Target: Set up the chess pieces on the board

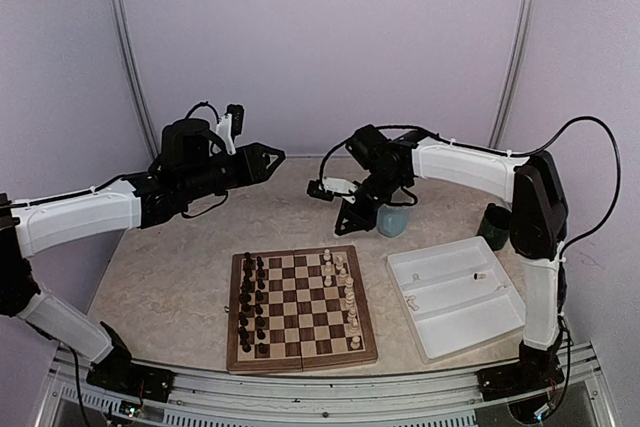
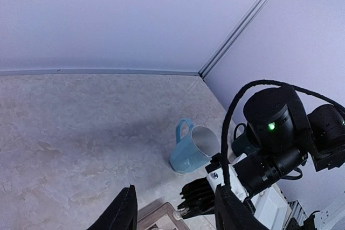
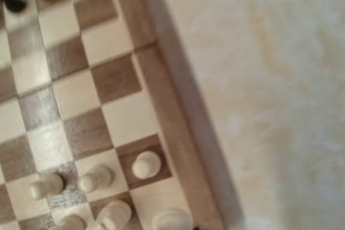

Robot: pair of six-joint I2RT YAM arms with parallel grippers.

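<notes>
Top external, query from A: what is being counted as done?

B: Item, the board (image 1: 302,347): it is being shown at mid-table. The chess pieces (image 1: 347,292) are being lined along its right files, dark pieces (image 1: 250,302) along its left. The count cannot be told.

A: And outstanding?

B: Item, white tray (image 1: 497,319): a small bit or two is being shown inside, too small to identify. The task is being judged nearly complete.

A: Claws?

B: Left gripper (image 1: 272,157) is being held high over the far table, fingers part open, nothing between. Right gripper (image 1: 348,225) is being kept closed above the board's far edge, beside a blue mug (image 1: 392,219). Whether a piece is being carried cannot be told.
</notes>
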